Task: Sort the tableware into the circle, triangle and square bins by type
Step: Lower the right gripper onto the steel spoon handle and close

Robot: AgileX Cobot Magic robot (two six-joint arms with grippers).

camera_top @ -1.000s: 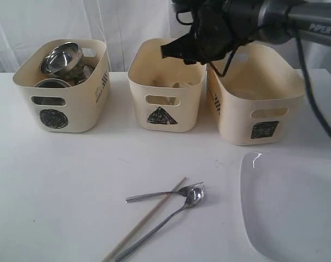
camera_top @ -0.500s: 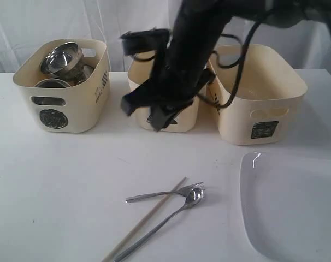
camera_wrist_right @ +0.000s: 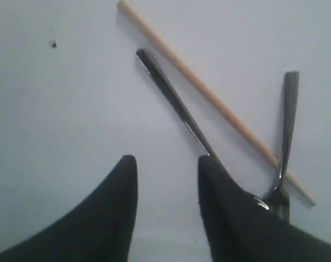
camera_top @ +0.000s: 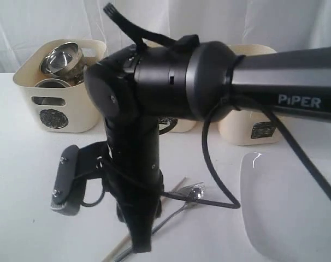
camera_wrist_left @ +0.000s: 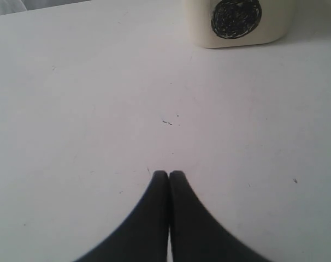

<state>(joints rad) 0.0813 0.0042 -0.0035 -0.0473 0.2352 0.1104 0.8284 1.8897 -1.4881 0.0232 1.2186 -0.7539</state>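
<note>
A wooden chopstick (camera_wrist_right: 209,93), a steel spoon (camera_wrist_right: 171,93) and a steel fork (camera_wrist_right: 287,125) lie crossed on the white table. My right gripper (camera_wrist_right: 166,166) hangs open above the table beside the spoon's handle, with nothing between its fingers. In the exterior view its arm (camera_top: 171,82) fills the middle and hides much of the cutlery; the spoon's bowl (camera_top: 194,194) shows. The circle bin (camera_top: 61,95) holds steel bowls (camera_top: 60,59). The square bin (camera_top: 253,128) stands at the right; the triangle bin is almost wholly hidden. My left gripper (camera_wrist_left: 169,174) is shut and empty, well away from the circle bin (camera_wrist_left: 239,22).
A large white squarish plate (camera_top: 291,207) lies at the front right, close to the table's edge. A cable (camera_top: 209,174) loops from the right arm down over the cutlery. A white curtain hangs behind the bins.
The right arm has swung from above the triangle bin down and forward to the cutlery at the table's front. The left gripper has stayed shut.
</note>
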